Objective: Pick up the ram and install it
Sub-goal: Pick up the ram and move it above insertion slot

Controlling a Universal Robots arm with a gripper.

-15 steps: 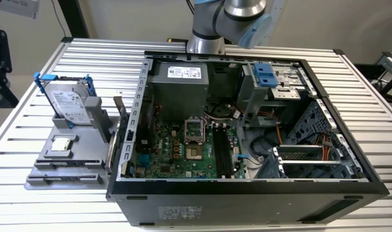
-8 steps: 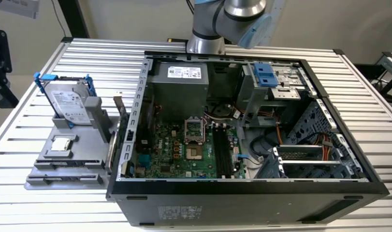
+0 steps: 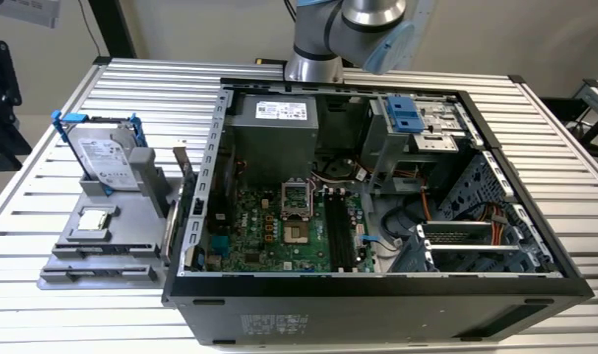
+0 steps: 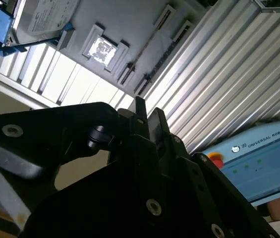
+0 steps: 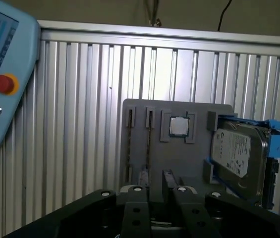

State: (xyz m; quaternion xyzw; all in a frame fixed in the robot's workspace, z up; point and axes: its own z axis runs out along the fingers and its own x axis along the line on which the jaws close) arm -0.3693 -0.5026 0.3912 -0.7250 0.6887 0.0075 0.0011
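Ram [image 5: 148, 144], a thin, long circuit-board stick seen here only as a dark narrow edge, stands on its side in one of two parallel slots of a flat grey plastic holder [image 5: 179, 158]. It has not been picked up.

In the first wrist view the black metal gripper [image 5: 155, 174] points along its own axis at the holder, lined up roughly with the slotted end. Its jaws stand a narrow gap apart with nothing between them and are clear of the ram. In the exterior view the grey arm [image 3: 348, 29], with a pale blue joint cap, rises from the far edge of the ribbed aluminium tabletop [image 3: 131, 88] and leaves the frame.

On the holder, beside the slots, a small square silver processor chip [image 5: 179, 126] lies flat in a shallow recess. Further along, a silver hard drive in a blue-handled frame [image 5: 239, 153] stands upright on its edge.

The holder lies just beside the open black computer case [image 3: 377, 287], on the exterior view's left. Inside the case a green motherboard [image 3: 269, 236] carries long black slots [image 3: 340, 228], all of them bare. A pale blue control tablet with a red round button [image 5: 3, 83] lies at the edge of the tabletop.
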